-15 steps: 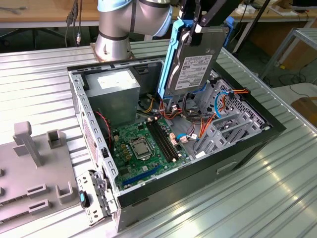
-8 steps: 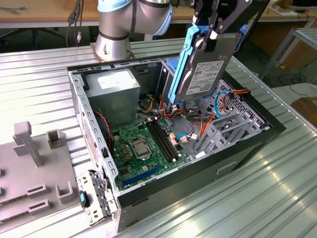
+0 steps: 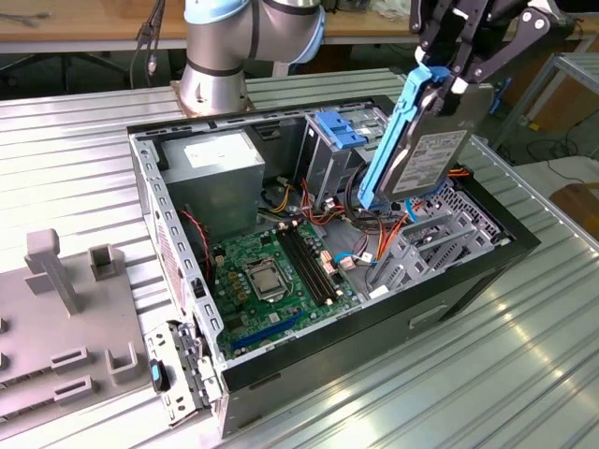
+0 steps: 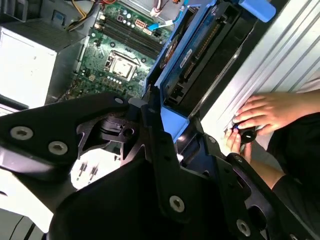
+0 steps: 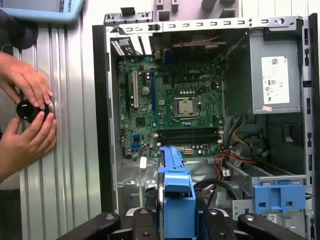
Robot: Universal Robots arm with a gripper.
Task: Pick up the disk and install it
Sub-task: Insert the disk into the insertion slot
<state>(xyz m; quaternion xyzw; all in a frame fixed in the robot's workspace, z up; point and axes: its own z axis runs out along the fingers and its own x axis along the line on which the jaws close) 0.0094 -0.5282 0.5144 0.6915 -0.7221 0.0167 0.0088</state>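
Note:
The disk hangs tilted on edge above the right end of the open computer case, silvery labelled face toward the exterior camera, with a bright blue rail along its edge. My gripper is shut on its upper end. In the second wrist view, the black fingers clamp the disk, whose dark face and connector edge show. The first wrist view looks down the disk's blue rail into the case. Grey drive bays lie right below the disk.
Inside the case are the green motherboard, a grey power supply and a metal cage with a blue latch. A person's hands hold a small black knob on the ribbed table beside the case. Grey fixtures stand on the exterior view's left.

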